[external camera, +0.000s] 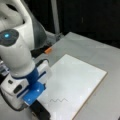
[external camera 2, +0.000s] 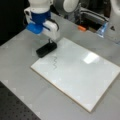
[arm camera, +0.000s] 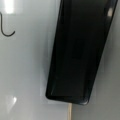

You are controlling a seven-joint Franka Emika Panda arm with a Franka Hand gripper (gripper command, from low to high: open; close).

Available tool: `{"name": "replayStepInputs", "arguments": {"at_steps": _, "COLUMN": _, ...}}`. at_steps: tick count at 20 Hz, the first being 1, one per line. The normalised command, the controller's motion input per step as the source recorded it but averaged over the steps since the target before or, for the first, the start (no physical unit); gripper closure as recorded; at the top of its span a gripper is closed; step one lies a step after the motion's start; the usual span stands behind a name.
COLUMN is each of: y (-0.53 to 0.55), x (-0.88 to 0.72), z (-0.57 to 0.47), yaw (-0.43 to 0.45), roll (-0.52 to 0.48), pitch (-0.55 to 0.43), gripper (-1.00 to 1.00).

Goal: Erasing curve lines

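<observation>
Nothing erased yet as far as visible: the curve lines (external camera 2: 55,62) sit intact on the white board (external camera 2: 82,75), a short dark zigzag near the board's corner at a front view's left, and they read whole in the view from the arm's side as well (external camera: 59,100). The gripper (external camera 2: 50,41) hangs just above the black block (external camera 2: 46,49) (presumably the eraser), which lies across the board's edge, partly on the grey table (external camera 2: 20,62), just beside the stroke but apart from it. Whether the claw is clenched on the block or released, I cannot tell; the fingers are hidden behind the white and blue wrist housing in both front views. In the wrist view the block (arm camera: 80,52) fills about a third of the frame, with only a hooked end of the stroke (arm camera: 7,31) showing at top left. An orange item (external camera 2: 81,28) lies on the table beyond the board, well apart. Judgement: early stage, whether or not the tool is already in hand, and all wiping remains.
</observation>
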Motion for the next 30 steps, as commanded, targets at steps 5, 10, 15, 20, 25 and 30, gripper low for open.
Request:
{"name": "replayStepInputs", "arguments": {"at_steps": 5, "y": -0.16, "x": 0.14, "z": -0.02, "yaw": -0.182, "roll": -0.051, "pitch": 0.071, "gripper": -1.0}}
{"name": "replayStepInputs", "arguments": {"at_steps": 10, "y": -0.21, "x": 0.11, "z": -0.06, "yaw": -0.075, "roll": -0.141, "pitch": 0.078, "gripper": -1.0}}
{"name": "replayStepInputs", "arguments": {"at_steps": 15, "y": -0.08, "x": 0.12, "z": -0.08, "yaw": -0.017, "roll": -0.184, "pitch": 0.096, "gripper": -1.0}}
{"name": "replayStepInputs", "arguments": {"at_steps": 20, "y": 0.06, "x": 0.11, "z": -0.07, "yaw": 0.046, "roll": -0.117, "pitch": 0.1, "gripper": -1.0}}
{"name": "replayStepInputs", "arguments": {"at_steps": 25, "y": 0.13, "x": 0.08, "z": -0.11, "yaw": 0.065, "roll": -0.052, "pitch": 0.071, "gripper": -1.0}}
{"name": "replayStepInputs", "arguments": {"at_steps": 30, "y": 0.02, "x": 0.0, "z": -0.05, "yaw": 0.076, "roll": -0.028, "pitch": 0.075, "gripper": -1.0}}
